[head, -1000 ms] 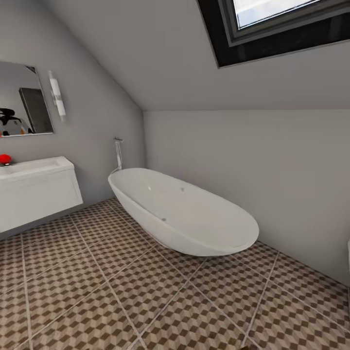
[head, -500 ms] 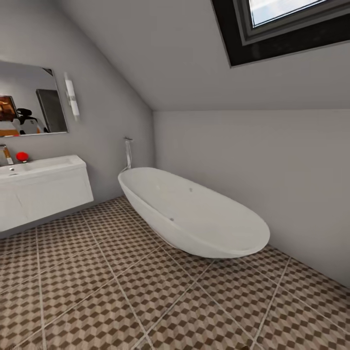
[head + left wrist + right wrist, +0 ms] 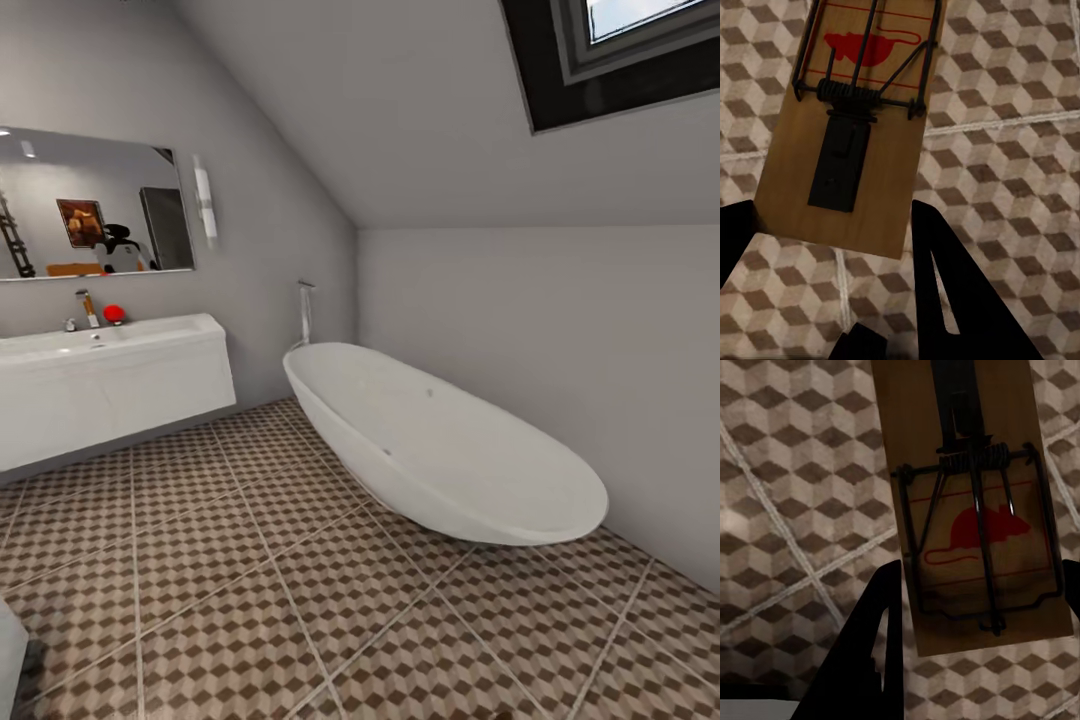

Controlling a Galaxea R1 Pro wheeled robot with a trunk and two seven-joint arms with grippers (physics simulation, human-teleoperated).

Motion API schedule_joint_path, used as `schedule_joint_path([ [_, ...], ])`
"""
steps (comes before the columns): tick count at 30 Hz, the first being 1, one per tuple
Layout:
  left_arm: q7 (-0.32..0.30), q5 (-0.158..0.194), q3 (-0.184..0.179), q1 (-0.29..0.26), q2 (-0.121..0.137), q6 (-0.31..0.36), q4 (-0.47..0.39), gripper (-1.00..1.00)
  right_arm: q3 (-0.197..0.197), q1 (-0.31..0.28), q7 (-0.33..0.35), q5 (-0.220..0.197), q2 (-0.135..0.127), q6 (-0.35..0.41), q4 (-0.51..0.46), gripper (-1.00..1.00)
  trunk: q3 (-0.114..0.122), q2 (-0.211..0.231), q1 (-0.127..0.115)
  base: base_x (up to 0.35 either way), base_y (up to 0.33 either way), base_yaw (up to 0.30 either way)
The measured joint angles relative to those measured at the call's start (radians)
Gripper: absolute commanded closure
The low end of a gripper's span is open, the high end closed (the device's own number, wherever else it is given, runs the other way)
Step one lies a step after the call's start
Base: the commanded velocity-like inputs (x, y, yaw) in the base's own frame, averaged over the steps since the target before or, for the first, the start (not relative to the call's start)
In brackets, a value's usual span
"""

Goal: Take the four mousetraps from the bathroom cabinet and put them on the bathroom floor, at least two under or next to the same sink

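Note:
In the left wrist view a mousetrap (image 3: pixel 855 127), a tan wooden board with a red mouse print and a dark wire spring, sits between the black fingers (image 3: pixel 945 285) of my left gripper (image 3: pixel 832 247), which is shut on it above the cube-pattern bathroom floor (image 3: pixel 1020 150). In the right wrist view a second mousetrap (image 3: pixel 975 510) is held the same way by my right gripper (image 3: pixel 979 607), shut on it. The head view shows the white vanity sink (image 3: pixel 110 385) at the left wall and the tiled floor (image 3: pixel 230 560) spreading in front of it. The cabinet is only just in view at the lower left.
An oval white bathtub (image 3: pixel 450 450) lies along the right wall under the sloped ceiling. A mirror (image 3: pixel 90 205) and a wall lamp (image 3: pixel 205 200) hang over the vanity, with a tap (image 3: pixel 88 305) and a small red object (image 3: pixel 114 314) on its top. A white edge (image 3: pixel 8 650) shows at the lower left.
The head camera has turned left: the whole picture has slid to the right, bringing more of the vanity and the mirror into view. Nothing in the room itself has moved.

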Motion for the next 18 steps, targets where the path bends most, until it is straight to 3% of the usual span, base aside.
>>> schedule_joint_path([
  [18,0.000,0.001,0.000,0.000,0.000,0.001,0.000,1.00,-0.001,0.000,0.000,0.000,0.000,-0.001,0.000,1.00,0.000,0.000,0.000,0.000,0.000,0.271],
])
